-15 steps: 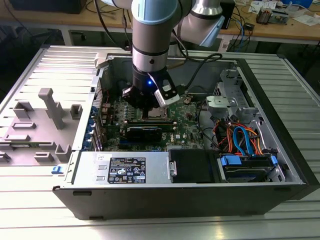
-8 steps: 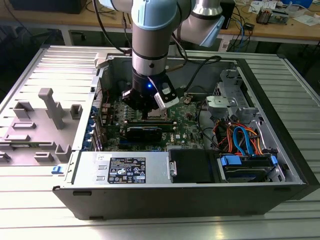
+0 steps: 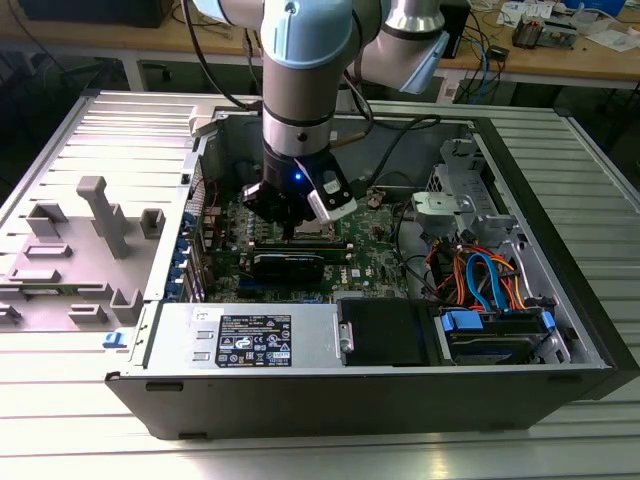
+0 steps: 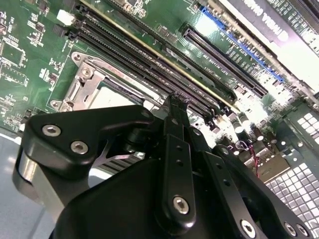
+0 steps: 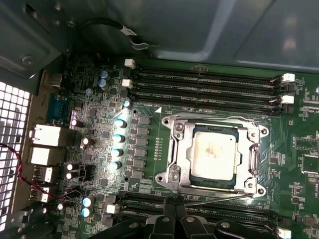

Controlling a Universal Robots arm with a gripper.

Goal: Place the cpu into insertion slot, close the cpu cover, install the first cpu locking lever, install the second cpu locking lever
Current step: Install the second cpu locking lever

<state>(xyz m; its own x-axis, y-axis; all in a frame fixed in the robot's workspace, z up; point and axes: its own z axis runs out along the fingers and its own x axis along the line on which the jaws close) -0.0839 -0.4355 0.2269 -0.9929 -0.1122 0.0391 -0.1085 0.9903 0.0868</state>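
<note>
Black fingers (image 5: 172,219) hover beside flat, square cpu (image 5: 213,154) under cpu cover (image 5: 215,127).

No text can be read. The black sticker (image 3: 255,340) on the grey metal box (image 3: 180,335) bears tiny print; the black card (image 4: 294,15) shows cut-off white lettering.

Dull silver-grey square cpu (image 5: 213,154) with a pale glare patch, framed by the dark silver metal cpu cover (image 5: 182,149). Green motherboard circuit board (image 5: 299,149) with long black memory slots (image 5: 204,82) tipped by white latches (image 5: 288,77). Glossy black gripper (image 4: 175,107); pale blue-and-grey robot arm (image 3: 300,60). Orange and blue cables (image 3: 480,275).
</note>
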